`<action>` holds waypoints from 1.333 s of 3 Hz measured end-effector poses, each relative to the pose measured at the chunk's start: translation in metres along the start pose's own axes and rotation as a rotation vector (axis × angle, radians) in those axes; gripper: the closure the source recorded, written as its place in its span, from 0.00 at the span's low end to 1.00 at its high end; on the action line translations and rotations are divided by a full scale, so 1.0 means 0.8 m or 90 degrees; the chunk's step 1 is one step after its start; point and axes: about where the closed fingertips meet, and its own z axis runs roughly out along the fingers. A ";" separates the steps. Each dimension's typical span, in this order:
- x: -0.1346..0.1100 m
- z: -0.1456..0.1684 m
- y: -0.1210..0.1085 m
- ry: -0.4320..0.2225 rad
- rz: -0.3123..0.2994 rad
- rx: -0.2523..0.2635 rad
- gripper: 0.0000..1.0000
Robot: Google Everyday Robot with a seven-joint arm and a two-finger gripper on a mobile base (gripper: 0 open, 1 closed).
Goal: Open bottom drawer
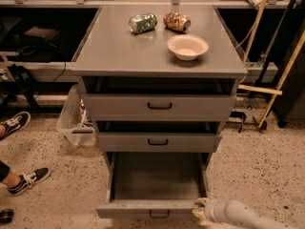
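The bottom drawer [155,180] of the grey metal cabinet stands pulled out, its shallow grey tray empty and its front [147,209] with the small black handle [159,214] at the lower edge of the view. My gripper [200,210] reaches in from the bottom right on a pale arm and rests at the right end of that drawer front. The middle drawer [158,141] and top drawer [159,107] stay pushed in above.
On the cabinet top [109,46] lie a green can [142,23], a brown crumpled can [177,21] and a white bowl [188,46]. A person's sneakers [24,181] stand on the speckled floor at left. Wooden sticks [281,75] lean at right. A plastic bin [75,120] sits beside the cabinet.
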 end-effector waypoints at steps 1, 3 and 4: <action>0.008 -0.006 0.006 0.007 0.005 0.003 1.00; 0.012 -0.017 0.004 0.014 0.009 0.012 1.00; 0.012 -0.017 0.004 0.014 0.009 0.012 0.81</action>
